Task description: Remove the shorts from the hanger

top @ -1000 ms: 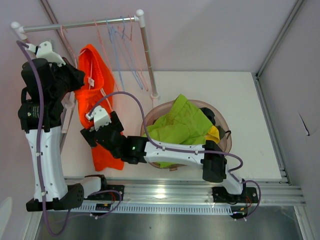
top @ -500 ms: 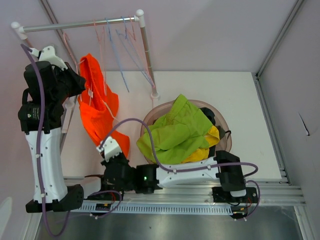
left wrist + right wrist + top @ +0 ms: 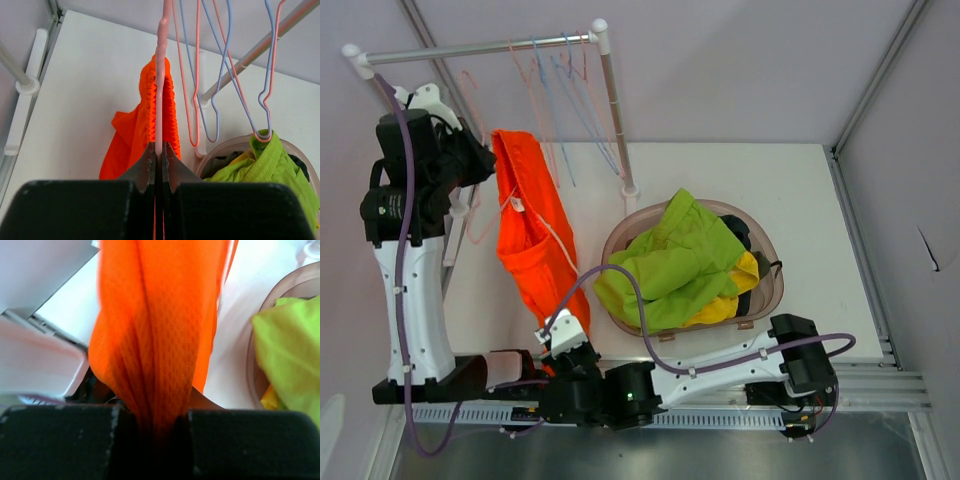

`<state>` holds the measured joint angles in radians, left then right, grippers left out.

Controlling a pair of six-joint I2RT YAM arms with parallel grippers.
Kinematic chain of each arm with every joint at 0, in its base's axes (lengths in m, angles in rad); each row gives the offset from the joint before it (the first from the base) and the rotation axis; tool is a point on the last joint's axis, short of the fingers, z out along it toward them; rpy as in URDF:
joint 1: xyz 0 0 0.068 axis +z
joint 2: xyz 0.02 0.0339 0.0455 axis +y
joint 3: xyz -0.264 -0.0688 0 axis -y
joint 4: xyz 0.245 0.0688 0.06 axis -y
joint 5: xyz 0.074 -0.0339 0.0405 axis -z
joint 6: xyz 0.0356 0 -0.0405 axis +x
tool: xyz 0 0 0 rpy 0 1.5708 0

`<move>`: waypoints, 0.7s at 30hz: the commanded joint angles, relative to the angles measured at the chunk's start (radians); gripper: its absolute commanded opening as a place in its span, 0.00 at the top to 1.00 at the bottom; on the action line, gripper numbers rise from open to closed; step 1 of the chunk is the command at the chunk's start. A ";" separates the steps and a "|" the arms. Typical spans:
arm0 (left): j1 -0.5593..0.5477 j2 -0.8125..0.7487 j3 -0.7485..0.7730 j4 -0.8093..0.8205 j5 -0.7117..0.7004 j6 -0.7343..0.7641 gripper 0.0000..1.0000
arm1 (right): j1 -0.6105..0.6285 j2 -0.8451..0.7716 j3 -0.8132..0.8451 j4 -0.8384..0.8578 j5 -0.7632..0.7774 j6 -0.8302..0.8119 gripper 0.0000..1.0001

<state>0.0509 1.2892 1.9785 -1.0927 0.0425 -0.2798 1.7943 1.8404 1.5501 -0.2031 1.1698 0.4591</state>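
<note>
The bright orange shorts [image 3: 532, 235] hang stretched in a long diagonal band from the pink hanger [image 3: 160, 75] down toward the near table edge. My left gripper [image 3: 478, 166] is up by the rack, shut on the hanger's thin pink wire [image 3: 159, 149], with the shorts' waistband [image 3: 161, 102] draped over the wire just beyond the jaws. My right gripper [image 3: 560, 320] is low at the near edge, shut on the bunched lower end of the orange shorts [image 3: 160, 365]. Lime green shorts [image 3: 685, 255] and yellow shorts [image 3: 730, 300] lie in the basket.
A round brownish basket [image 3: 769, 252] stands right of centre. The clothes rail [image 3: 480, 45] runs across the back left, with empty pink and blue hangers [image 3: 570, 90] on it and its post [image 3: 618, 130] at the right end. The rack's left post [image 3: 15, 70] rises beside the hanger.
My right gripper has shut on the orange shorts' lower end and pulled back toward the near edge, stretching the shorts out long. The left arm has lowered the hanger slightly.
</note>
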 commanded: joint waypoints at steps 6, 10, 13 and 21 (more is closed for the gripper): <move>-0.036 -0.278 -0.371 0.340 0.123 -0.061 1.00 | -0.235 -0.023 0.033 0.186 -0.172 -0.258 1.00; -0.037 -0.404 -0.461 0.289 0.177 -0.062 1.00 | -0.398 0.009 0.125 0.182 -0.327 -0.283 1.00; -0.086 -0.493 -0.541 0.275 0.160 -0.067 1.00 | -0.489 0.077 0.252 0.137 -0.387 -0.295 1.00; -0.112 -0.605 -0.655 0.288 0.199 -0.113 1.00 | -0.559 0.162 0.444 0.021 -0.438 -0.295 1.00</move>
<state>-0.0406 0.6701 1.3201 -0.8482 0.2283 -0.3721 1.2129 2.0045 1.9324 -0.1589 0.7677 0.1799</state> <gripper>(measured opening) 0.041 0.101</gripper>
